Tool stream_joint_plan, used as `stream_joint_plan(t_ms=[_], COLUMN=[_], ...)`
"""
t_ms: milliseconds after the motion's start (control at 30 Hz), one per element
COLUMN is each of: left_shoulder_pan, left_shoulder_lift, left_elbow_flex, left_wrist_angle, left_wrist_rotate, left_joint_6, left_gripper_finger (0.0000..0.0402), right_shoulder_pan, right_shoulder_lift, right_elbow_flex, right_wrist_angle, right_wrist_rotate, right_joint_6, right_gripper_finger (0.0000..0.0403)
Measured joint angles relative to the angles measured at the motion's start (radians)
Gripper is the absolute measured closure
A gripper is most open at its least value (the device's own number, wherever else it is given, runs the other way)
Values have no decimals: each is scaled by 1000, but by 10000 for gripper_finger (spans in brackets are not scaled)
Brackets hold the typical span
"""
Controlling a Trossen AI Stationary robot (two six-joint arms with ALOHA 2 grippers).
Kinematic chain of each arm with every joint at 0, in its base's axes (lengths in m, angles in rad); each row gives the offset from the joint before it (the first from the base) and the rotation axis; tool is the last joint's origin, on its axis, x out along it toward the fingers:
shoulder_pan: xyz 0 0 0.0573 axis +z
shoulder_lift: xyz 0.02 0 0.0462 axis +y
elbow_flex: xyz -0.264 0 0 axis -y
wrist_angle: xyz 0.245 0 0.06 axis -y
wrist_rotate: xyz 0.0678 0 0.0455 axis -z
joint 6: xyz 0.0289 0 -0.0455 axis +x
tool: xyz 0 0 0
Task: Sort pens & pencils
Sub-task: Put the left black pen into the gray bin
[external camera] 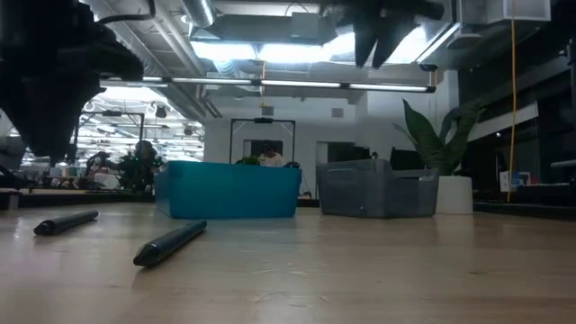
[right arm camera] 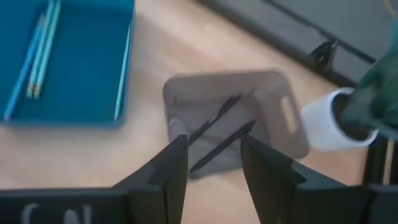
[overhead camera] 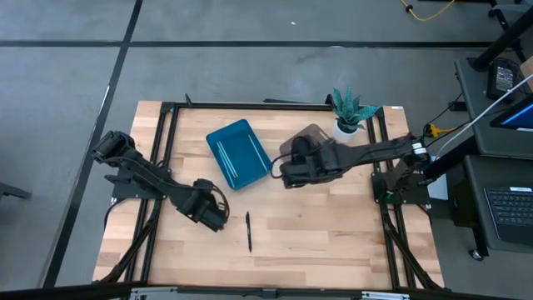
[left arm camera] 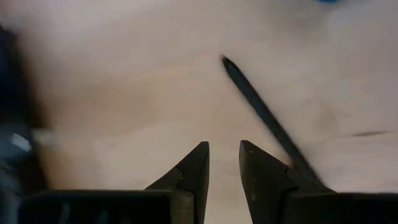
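Black pen [left arm camera: 261, 112] on wood, just beside open left gripper [left arm camera: 224, 165]

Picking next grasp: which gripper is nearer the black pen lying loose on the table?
Left. The left gripper hovers just beside the black pen. The right gripper is farther off, up over the grey bin.
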Motion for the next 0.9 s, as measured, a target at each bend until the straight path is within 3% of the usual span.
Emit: stream_joint_plan(t_ms=[267,433,667,900], left_shoulder_pan=[27,50,85,137], left_shoulder_lift=[35,117,213,221], left_elbow_flex=[-1,-2,4,1], left_wrist_angle=[140,236,316,354], left_wrist_rotate=[3,102,180,205], left_joint_6=[-96,-117,-234,-263], left_gripper_finger=[319,319,319,319], right_shoulder_pan=[0,2,2,2], right_shoulder_lift=[-126,-183,-238,-254], right_elbow_flex=[0,0,0,0], right_wrist_angle=[-15,-27,-30,-25], right_wrist_rotate=[80,135,155,169], right_joint_6=[-13,-84,-284,-410], right_gripper_finger=[254,254,254,254])
